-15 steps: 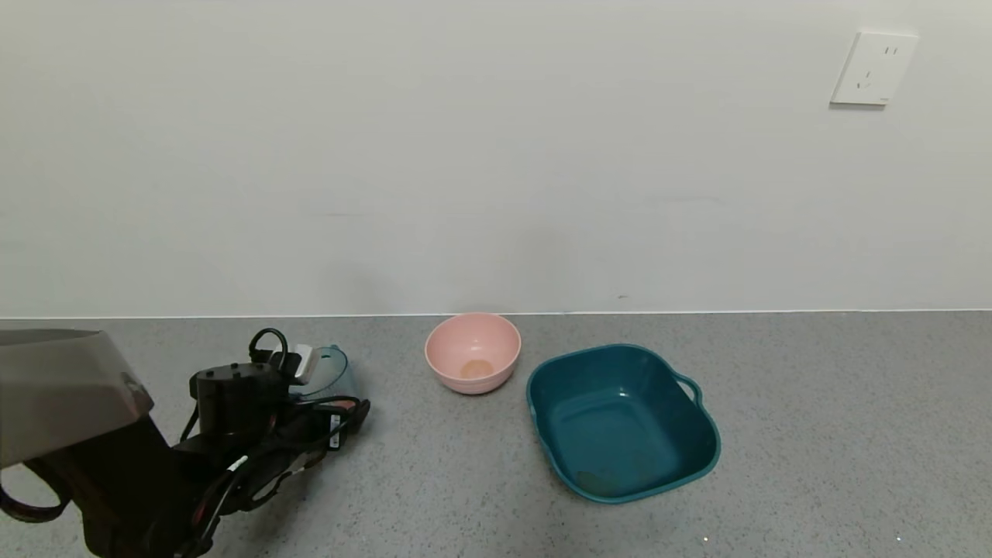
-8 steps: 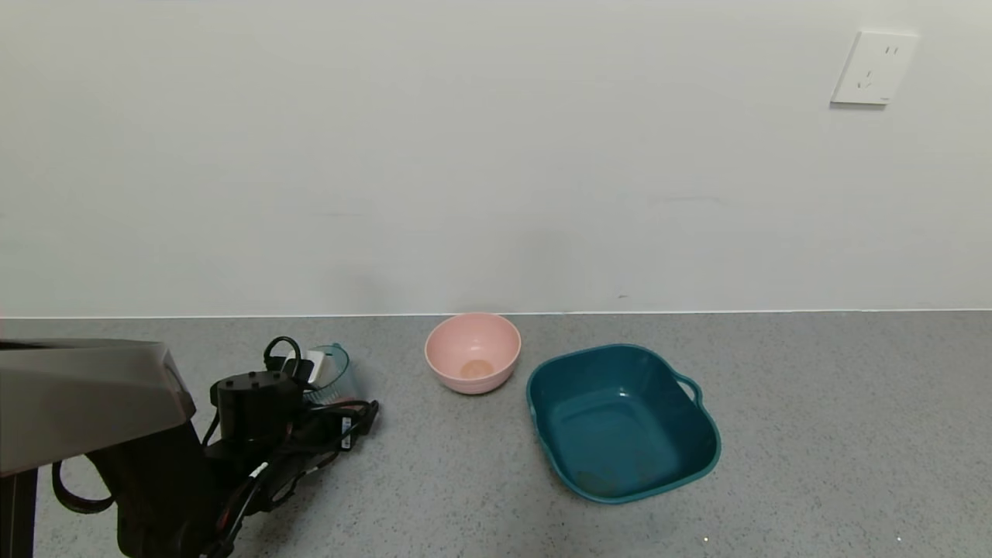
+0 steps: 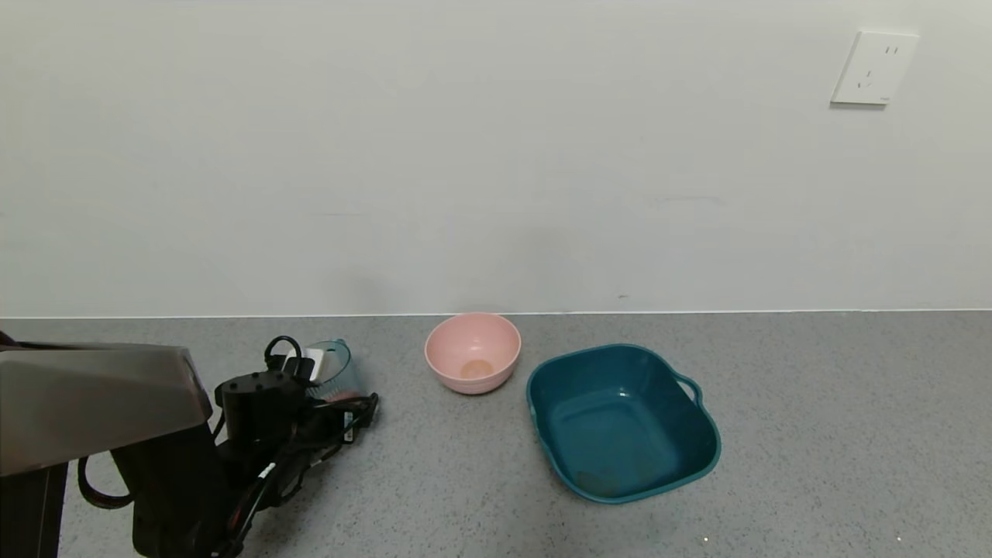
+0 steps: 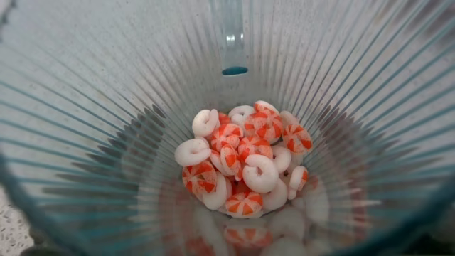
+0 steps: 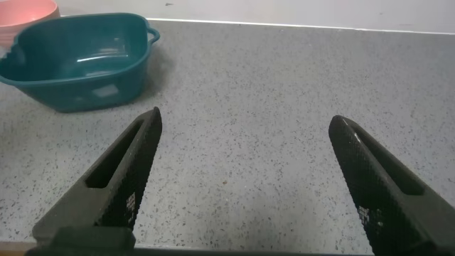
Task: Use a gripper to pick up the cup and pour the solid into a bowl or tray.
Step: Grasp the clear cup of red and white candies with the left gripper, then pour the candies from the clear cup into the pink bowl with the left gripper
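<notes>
The translucent blue-green cup [image 3: 335,363] stands at the left of the grey counter, between the fingers of my left gripper [image 3: 342,399], which is open. In the left wrist view the cup's ribbed wall [image 4: 106,107] fills the picture, and the solid [image 4: 245,167], several orange-red and white round pieces, lies heaped at its bottom. The fingers themselves are hidden there. The pale-pink bowl [image 3: 451,341] stands right of the cup near the wall. My right gripper [image 5: 245,117] is open and empty over bare counter, out of the head view.
A dark teal squarish tray [image 3: 575,358] with handles stands right of the bowl; it also shows in the right wrist view [image 5: 78,78]. The white wall runs close behind the counter, with a socket [image 3: 873,68] at the upper right.
My left arm has shifted a little to the right, and the cup has moved with it and stands more upright. The bowl and tray have not moved.
</notes>
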### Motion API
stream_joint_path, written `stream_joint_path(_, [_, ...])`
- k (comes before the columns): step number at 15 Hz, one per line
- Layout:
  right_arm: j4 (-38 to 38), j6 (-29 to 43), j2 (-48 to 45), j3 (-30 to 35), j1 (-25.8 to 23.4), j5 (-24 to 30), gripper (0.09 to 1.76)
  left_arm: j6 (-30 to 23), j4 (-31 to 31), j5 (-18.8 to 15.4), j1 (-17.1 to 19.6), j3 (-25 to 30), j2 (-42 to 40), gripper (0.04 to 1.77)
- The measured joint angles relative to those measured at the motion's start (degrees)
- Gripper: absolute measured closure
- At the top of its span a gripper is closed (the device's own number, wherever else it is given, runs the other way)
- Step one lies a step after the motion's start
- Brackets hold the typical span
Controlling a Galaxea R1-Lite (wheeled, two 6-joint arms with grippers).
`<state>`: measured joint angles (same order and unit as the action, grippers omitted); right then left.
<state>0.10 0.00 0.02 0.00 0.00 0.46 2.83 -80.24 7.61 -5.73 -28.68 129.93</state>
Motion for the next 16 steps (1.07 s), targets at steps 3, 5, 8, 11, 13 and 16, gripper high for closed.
stream_joint_path(3, [0.0,0.0,0.0,0.0,0.0,-0.02,0.14,0.11,-1.68,0.02,0.02,-0.3,0.95,0.09])
stream_joint_path(5, [0.0,0.0,0.0,0.0,0.0,0.0,0.14,0.12,-2.45,0.0,0.04,-0.33,1.3,0.09])
stream_joint_path(8, [0.0,0.0,0.0,0.0,0.0,-0.02,0.14,0.17,-3.3,-0.01,0.11,-0.55,1.63,0.09])
stream_joint_path(11, [0.0,0.0,0.0,0.0,0.0,0.02,0.14,0.22,-3.58,0.02,0.17,-0.63,1.8,0.36])
stream_joint_path(13, [0.01,0.0,0.0,0.0,0.0,0.0,0.14,0.37,-3.58,0.05,0.2,-0.78,1.88,0.49])
stream_joint_path(16, [0.0,0.0,0.0,0.0,0.0,0.0,0.14,0.41,-3.61,0.05,0.2,-0.85,1.94,0.5])
